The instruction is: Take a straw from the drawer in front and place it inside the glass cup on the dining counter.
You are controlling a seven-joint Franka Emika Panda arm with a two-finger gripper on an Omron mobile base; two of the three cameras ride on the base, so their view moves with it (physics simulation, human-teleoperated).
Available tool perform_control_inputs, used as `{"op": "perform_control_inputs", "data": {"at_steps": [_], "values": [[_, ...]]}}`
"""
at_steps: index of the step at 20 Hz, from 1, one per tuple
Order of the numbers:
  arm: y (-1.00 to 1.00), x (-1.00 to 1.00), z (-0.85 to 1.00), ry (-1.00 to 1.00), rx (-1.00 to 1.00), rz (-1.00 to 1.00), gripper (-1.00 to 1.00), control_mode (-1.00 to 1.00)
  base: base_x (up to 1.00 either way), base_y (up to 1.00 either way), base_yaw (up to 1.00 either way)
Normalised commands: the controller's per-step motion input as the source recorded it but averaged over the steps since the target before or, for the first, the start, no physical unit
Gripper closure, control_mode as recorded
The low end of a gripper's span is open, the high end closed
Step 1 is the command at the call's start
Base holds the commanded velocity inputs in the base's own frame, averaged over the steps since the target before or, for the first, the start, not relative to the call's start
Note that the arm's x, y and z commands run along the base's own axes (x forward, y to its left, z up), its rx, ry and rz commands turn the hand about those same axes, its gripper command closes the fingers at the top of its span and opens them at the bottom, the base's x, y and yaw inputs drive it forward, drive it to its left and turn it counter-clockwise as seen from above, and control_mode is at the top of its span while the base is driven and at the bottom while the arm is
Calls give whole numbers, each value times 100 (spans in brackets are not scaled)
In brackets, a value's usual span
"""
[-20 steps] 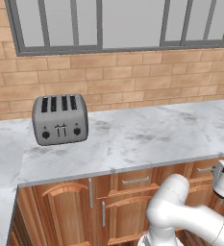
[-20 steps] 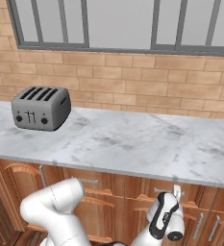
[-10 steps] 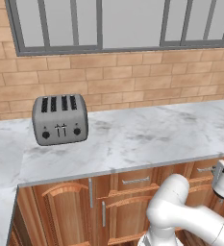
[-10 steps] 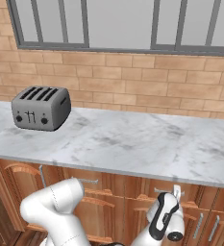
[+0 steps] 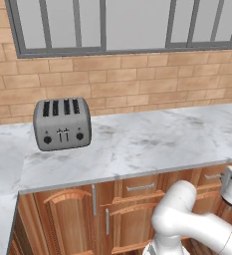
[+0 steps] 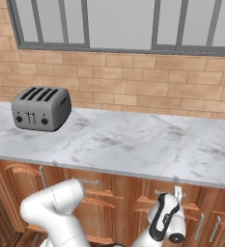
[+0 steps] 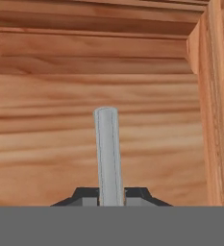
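The drawer (image 7: 46,144) is a brown wooden front with a recessed panel, close before the hand camera. Its silver bar handle (image 7: 106,144) runs straight up from between my two dark finger tips. My gripper (image 7: 111,197) is shut on that handle. From the right base view, the gripper (image 6: 177,192) presses against the drawer front (image 6: 152,190) just under the worktop's edge, right of the arm's white elbow. The same drawer (image 5: 212,177) sits at the far right of the left base view. The straw, the glass cup and the dining counter are out of view.
A grey four-slot toaster (image 5: 61,123) (image 6: 40,108) stands on the long marble worktop (image 5: 152,139) (image 6: 133,144) against the brick wall, under a window. Below are another drawer (image 5: 140,187) and tall cabinet doors (image 5: 67,219) with vertical handles.
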Motion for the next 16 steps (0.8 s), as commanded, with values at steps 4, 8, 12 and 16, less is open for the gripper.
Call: {"op": "perform_control_inputs", "data": {"at_steps": [4,8,12,16], "values": [[-3,-34,-3,0,0,0,100,-100,0,0,0],[-5,-34,-4,0,0,0,100,-100,0,0,0],[-5,-38,-2,0,0,0,100,-100,0,0,0],[-6,-36,-3,0,0,0,100,-100,0,0,0]]}}
